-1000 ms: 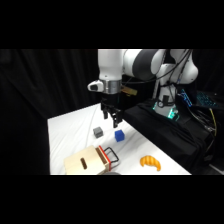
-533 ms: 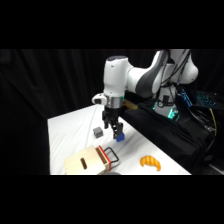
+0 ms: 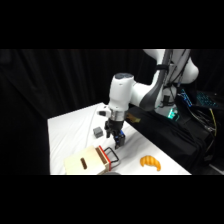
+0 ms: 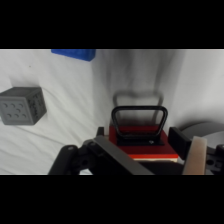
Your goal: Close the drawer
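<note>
The drawer [image 3: 106, 155] has a red front and a dark wire loop handle [image 3: 114, 158]. It sticks out a little from the cream box [image 3: 82, 163] at the table's front edge. My gripper [image 3: 119, 141] hangs just above and behind the handle. In the wrist view the red drawer front [image 4: 138, 132] and its loop handle [image 4: 138, 118] lie right before the black linkage. A dark finger [image 4: 178, 139] shows on the right and another on the left, set apart, so my gripper [image 4: 140, 144] is open and holds nothing.
A grey cube [image 3: 98, 132] [image 4: 22, 105] sits on the white table [image 3: 70, 131] left of the gripper. A blue cube [image 4: 74, 53] shows at the wrist view's top edge. A croissant [image 3: 150, 162] lies to the right of the drawer. Dark equipment with cables [image 3: 195, 130] lines the table's right side.
The arm has come down and forward from above the cubes, and the gripper now sits low, right by the drawer's handle. The drawer and the cubes have not moved.
</note>
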